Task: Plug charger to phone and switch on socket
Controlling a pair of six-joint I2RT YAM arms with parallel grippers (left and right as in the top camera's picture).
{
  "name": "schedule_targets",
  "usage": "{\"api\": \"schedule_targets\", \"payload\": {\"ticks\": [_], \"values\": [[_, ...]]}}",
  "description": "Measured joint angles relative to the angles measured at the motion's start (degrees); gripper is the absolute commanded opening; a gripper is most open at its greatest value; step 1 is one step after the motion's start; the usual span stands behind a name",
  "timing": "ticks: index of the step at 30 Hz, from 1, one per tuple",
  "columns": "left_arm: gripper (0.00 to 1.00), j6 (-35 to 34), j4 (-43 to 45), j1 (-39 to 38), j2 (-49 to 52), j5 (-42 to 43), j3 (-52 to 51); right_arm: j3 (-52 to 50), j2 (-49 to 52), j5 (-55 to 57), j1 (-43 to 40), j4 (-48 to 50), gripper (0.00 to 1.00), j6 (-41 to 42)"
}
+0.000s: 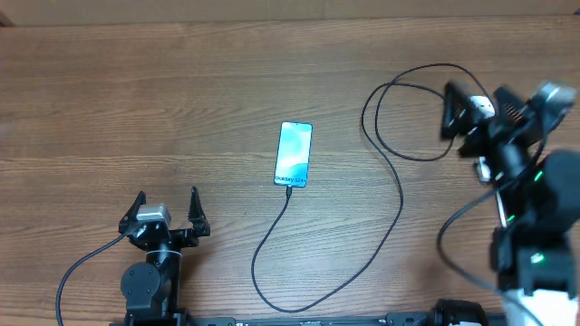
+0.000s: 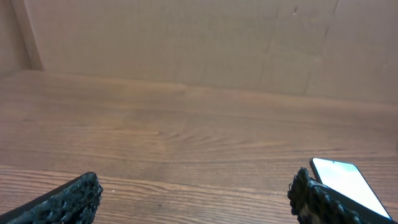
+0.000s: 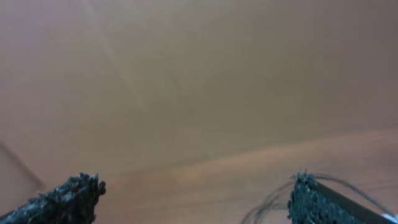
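Note:
The phone (image 1: 294,154) lies flat mid-table with its cyan screen lit; its corner also shows in the left wrist view (image 2: 345,182). The black charger cable (image 1: 317,294) meets the phone's near edge, loops toward the front, then runs up right into a loop (image 1: 390,118) beside my right gripper (image 1: 453,113). That gripper is open and empty above the table, as the blurred right wrist view (image 3: 196,199) shows, with the cable (image 3: 273,208) faint by the right finger. My left gripper (image 1: 166,213) (image 2: 193,202) is open and empty, front left of the phone. The socket and the plug are hidden under the right arm.
The wooden table (image 1: 136,100) stretches left and behind the phone. A brown cardboard wall (image 2: 186,37) stands along the far edge. The right arm's body (image 1: 535,208) covers the right side of the table.

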Motion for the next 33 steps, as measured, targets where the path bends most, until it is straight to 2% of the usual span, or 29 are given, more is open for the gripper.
{"api": "schedule_targets", "payload": {"ticks": [11,15,21,33], "values": [[1.00,0.00,-0.02,0.00,0.00,0.00,0.00,-32.59,-18.40,1.09,3.61,24.33,1.00,0.09],[1.00,0.00,0.00,0.00,0.00,0.00,0.00,-38.53,-24.35,3.08,4.79,27.19,1.00,0.07],[1.00,0.00,-0.02,0.00,0.00,-0.02,0.00,-41.27,-31.54,5.55,5.75,24.83,1.00,0.09],[1.00,0.00,0.00,0.00,0.00,0.00,0.00,-41.75,-42.34,7.06,5.75,5.38,1.00,-2.78]]}}
